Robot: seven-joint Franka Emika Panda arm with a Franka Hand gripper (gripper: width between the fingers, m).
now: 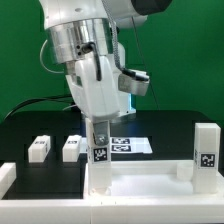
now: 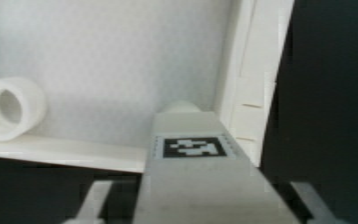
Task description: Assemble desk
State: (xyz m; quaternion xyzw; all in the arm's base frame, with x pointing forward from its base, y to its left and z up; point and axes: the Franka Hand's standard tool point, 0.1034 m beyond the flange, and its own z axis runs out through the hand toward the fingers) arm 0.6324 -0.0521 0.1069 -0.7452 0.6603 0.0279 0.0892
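On the exterior view's left, two small white legs sit loose on the black table [image 1: 165, 125]. They are the first loose leg [image 1: 38, 148] and, near it, the second loose leg [image 1: 72, 148]. They do not touch each other.

Next comes the gripper [image 1: 99, 133]. It points straight down from the big white arm. Its jaws are partly closed and pinch a third leg, the held leg [image 1: 100, 152], between them. The held leg is upright, and its black-and-white tag faces the camera. Its lower end is at the left near corner of the desk panel [image 1: 150, 182]. I cannot tell if it touches the panel.

In the wrist view the held leg [image 2: 197, 150] shows its tag, with grey fingers [image 2: 105, 205] on either side. Past it lies the white desk panel [image 2: 123, 70], with a round socket [image 2: 5, 110] on it.

A little to the right, behind the gripper, the marker board [image 1: 128, 145] lies flat on the table. The desk panel lies wide and flat at the front.

On the exterior view's right, the standing leg [image 1: 205, 150] is upright at the panel's right end.
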